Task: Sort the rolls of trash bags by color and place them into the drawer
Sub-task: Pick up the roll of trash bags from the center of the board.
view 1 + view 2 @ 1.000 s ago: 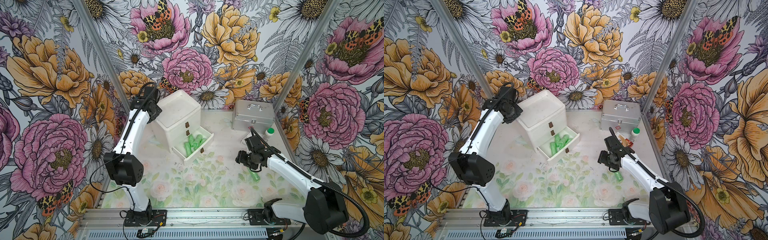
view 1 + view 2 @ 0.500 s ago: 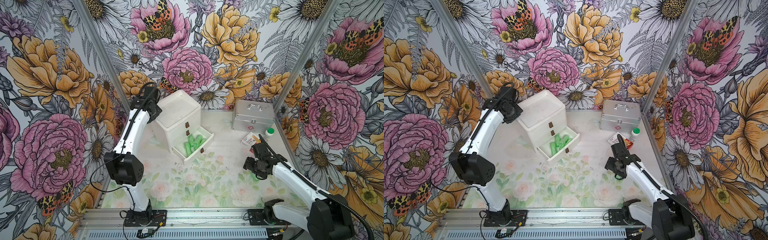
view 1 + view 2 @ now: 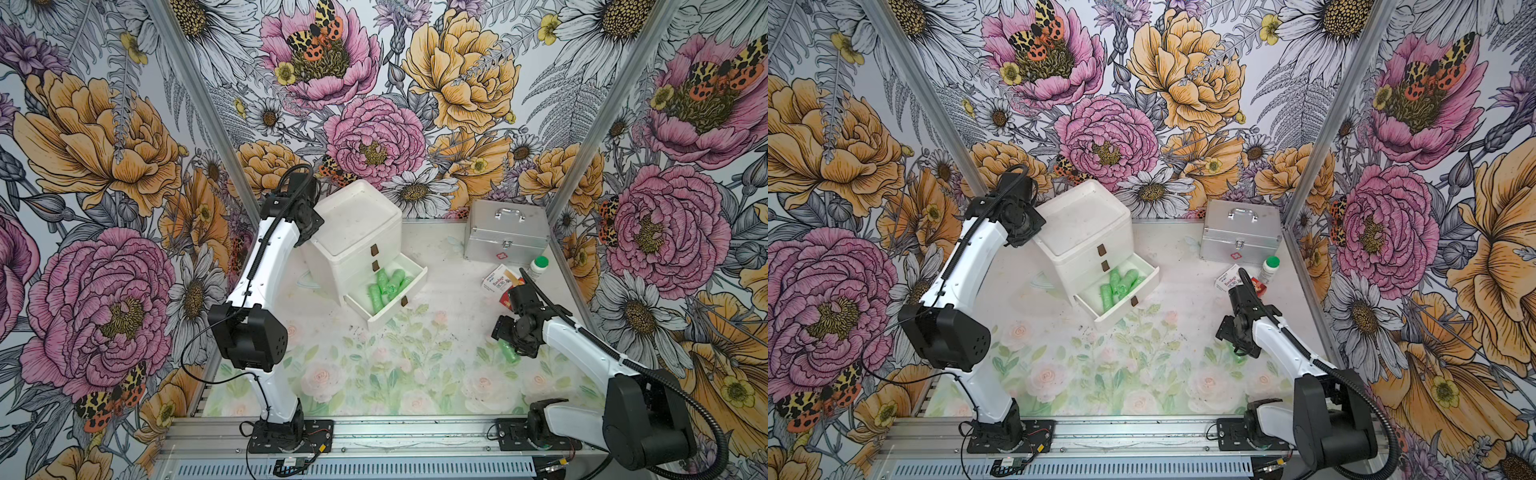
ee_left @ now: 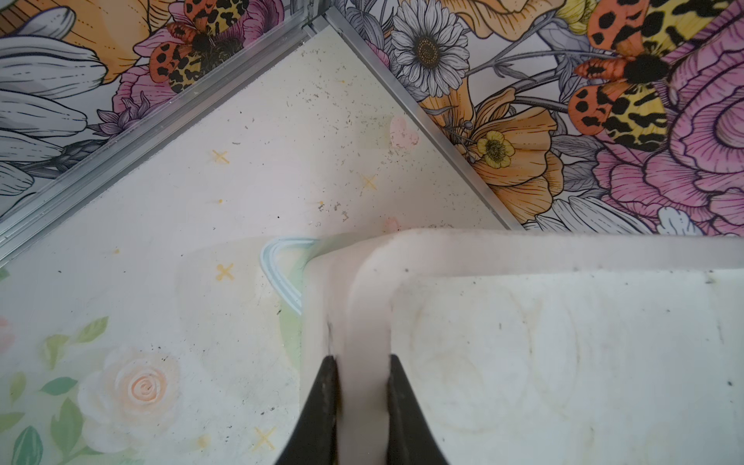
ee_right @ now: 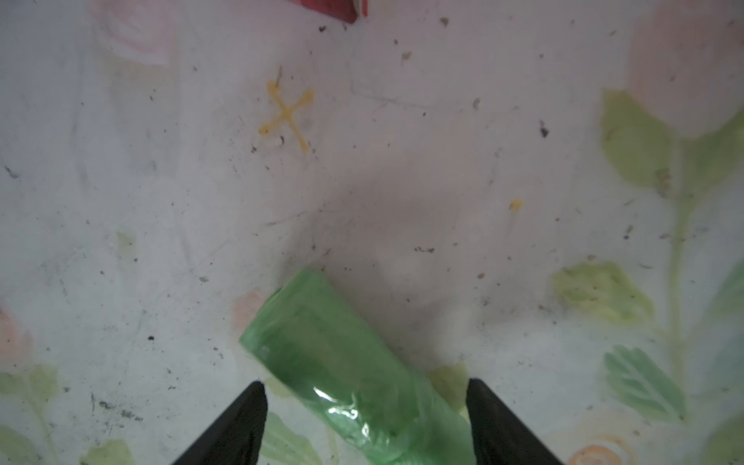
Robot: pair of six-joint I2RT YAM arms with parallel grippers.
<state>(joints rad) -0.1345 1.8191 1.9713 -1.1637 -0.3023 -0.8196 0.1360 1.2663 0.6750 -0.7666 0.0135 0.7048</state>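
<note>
The likeliest slip is at the pick itself; the right jaws stand spread wide, low over the bench [image 3: 415,374], with a green roll [image 5: 346,370] lying slantwise between them rather than square across the gap (in the wrist view its near end runs close to one finger, and whether it touches I cannot tell). If they close as they stand, I judge they would bear on the roll's corners; the slick, crinkled plastic could twist, squirt forward, or be caught by one end only and droop on the lift. In a top view the same roll shows just under the right wrist, well apart from the drawer chest [image 3: 357,232]; a weak hold would have a long carry in which to fail.

The left jaws are clenched on the raised rim at a top corner of the chest, steadying it; a tug there could shift the chest and its open drawer with it.

The bottom drawer [image 3: 417,275] is pulled out and holds a loose heap of green rolls [image 3: 384,286], only green as far as shows; its walls are low, so one more dropped from height might roll off the heap and over the front. The two upper drawers are shut, their contents hidden; the silver case [image 3: 505,232] by the back wall is shut too; a green-capped bottle [image 3: 539,268] and a small carton [image 3: 498,280] sit near it.
</note>
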